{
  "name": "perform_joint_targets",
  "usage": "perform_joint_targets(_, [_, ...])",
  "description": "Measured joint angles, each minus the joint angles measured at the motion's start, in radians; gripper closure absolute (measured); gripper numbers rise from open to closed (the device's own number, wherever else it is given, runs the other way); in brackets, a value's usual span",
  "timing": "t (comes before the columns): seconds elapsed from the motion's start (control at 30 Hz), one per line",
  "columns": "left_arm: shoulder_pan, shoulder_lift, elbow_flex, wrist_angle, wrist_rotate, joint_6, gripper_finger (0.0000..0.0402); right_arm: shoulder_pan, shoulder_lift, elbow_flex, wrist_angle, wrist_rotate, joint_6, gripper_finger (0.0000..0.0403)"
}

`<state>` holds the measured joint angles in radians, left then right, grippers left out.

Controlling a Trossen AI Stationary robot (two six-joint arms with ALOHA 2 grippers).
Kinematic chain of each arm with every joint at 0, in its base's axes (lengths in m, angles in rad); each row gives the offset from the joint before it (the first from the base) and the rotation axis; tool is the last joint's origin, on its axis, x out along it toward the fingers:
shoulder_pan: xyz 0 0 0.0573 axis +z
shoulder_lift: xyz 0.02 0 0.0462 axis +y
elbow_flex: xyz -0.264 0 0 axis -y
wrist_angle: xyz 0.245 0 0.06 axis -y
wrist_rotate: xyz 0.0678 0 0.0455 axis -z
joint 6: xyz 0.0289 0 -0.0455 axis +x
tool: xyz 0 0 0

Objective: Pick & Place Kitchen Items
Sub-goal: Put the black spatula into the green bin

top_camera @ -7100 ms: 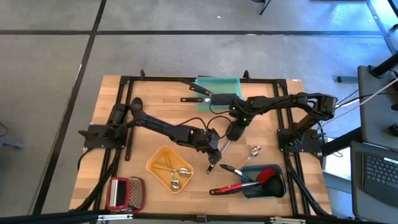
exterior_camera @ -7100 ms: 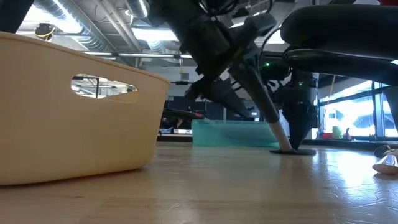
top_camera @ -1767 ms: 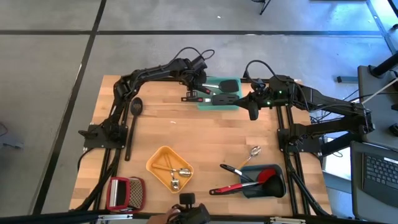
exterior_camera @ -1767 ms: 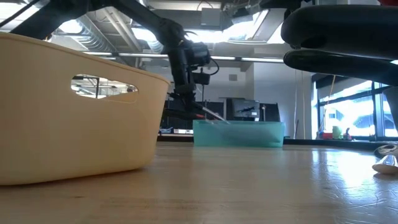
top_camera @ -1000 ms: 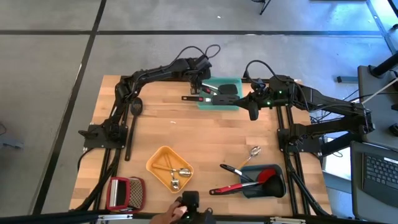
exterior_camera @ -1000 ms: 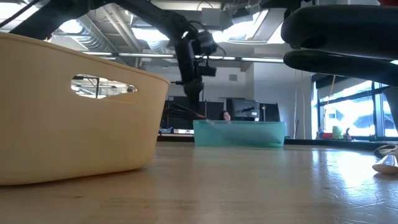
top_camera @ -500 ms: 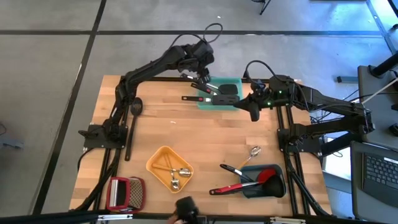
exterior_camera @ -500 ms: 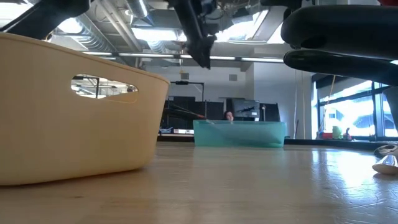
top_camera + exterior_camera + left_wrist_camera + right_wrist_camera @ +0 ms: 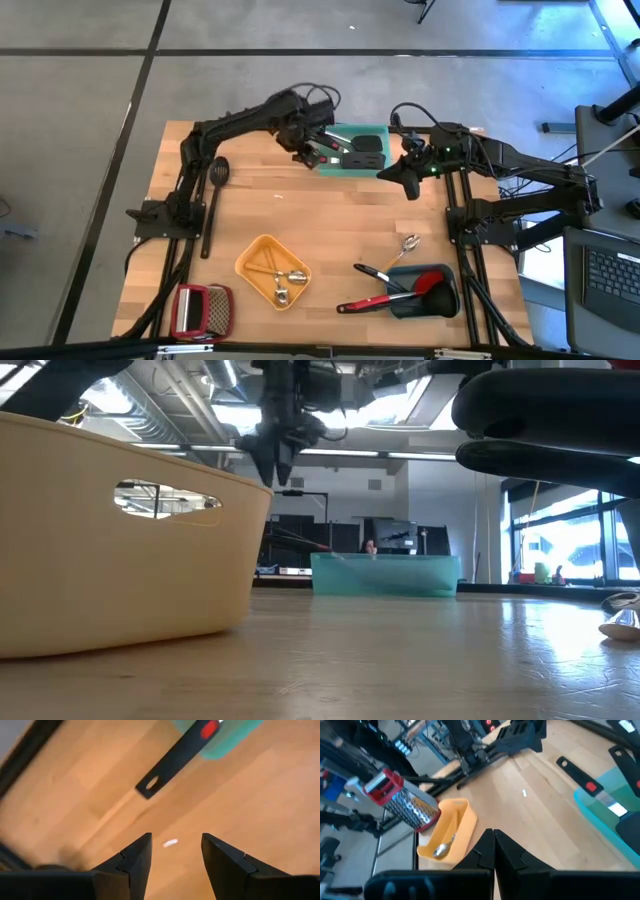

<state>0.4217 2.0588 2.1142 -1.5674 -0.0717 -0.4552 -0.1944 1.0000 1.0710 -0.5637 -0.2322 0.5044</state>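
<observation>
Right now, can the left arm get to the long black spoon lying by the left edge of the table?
Probably yes. The long black spoon lies alone on bare wood, nothing on top of it. The left tool hangs open and empty above the table near the teal tray, so it would only need to swing back toward its own side.

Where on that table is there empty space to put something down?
Bare wood lies mid-table between the teal tray, yellow tray and black ladle. It's crowded near the grey-blue tray, where the utensils spill out.

Bare tabletop [image 9: 300, 215] between trays
</observation>
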Motion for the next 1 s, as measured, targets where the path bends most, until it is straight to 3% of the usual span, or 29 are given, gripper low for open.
perform_joint_targets(0.3, [-0.146, -0.100, -0.339, 0.034, 0.048, -0.197, 0.0263, 0.000, 0.000, 0.000, -0.017, -0.050, -0.019, 0.0402])
perform_joint_targets(0.5, [-0.250, -0.366, -0.684, 0.295, 0.075, -0.433, 0.0272, 0.000, 0.000, 0.000, -0.010, -0.050, -0.022, 0.0402])
perform_joint_targets(0.73, [-0.193, -0.627, -1.030, 0.366, 0.035, -0.650, 0.0272, 0.000, 0.000, 0.000, 0.010, -0.030, -0.061, 0.0402])
perform_joint_targets(1.0, [-0.117, -0.678, -1.196, 0.326, -0.087, -0.787, 0.0272, -0.001, 0.000, 0.000, 0.068, -0.031, -0.059, 0.0402])
